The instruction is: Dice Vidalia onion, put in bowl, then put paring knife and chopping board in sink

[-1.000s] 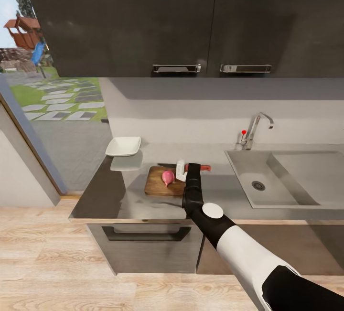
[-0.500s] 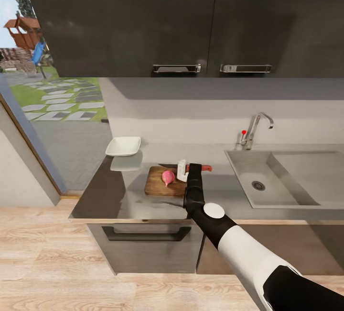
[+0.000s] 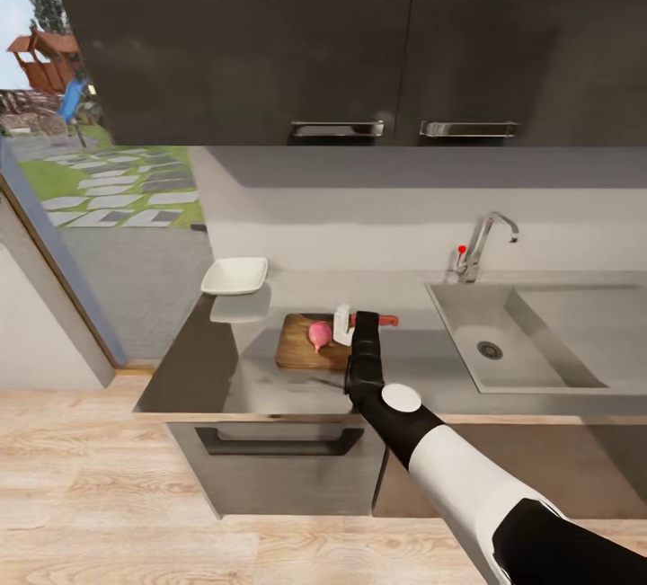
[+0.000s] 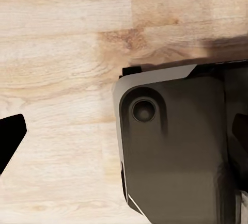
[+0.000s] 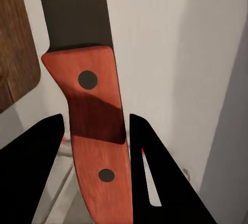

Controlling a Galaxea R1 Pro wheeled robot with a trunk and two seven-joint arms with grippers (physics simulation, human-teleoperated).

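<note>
The dark-brown chopping board (image 3: pixel 301 347) lies on the grey countertop (image 3: pixel 225 369) with the pinkish Vidalia onion (image 3: pixel 320 334) resting near its middle. Just behind the board lies the paring knife (image 3: pixel 385 321), its red handle (image 5: pixel 98 131) pointing toward the sink (image 3: pixel 467 333). My right gripper (image 3: pixel 344 324) reaches over the board's right end, and its dark fingers (image 5: pixel 155 177) press both sides of the handle. The white bowl (image 3: pixel 234 276) sits at the back left of the countertop. My left gripper (image 4: pixel 124 136) hangs open over the wooden floor.
A chrome tap (image 3: pixel 481 243) with a red knob stands behind the sink basin, whose drain hole (image 3: pixel 490 350) is bare. Dark wall cabinets (image 3: pixel 359 37) hang above. A glass door (image 3: pixel 81 163) is at the left. Part of my own dark base (image 4: pixel 175 146) shows below the left wrist.
The kitchen in the head view has shifted slightly to the right. My right gripper stays at the knife handle; the onion, board and bowl have not moved.
</note>
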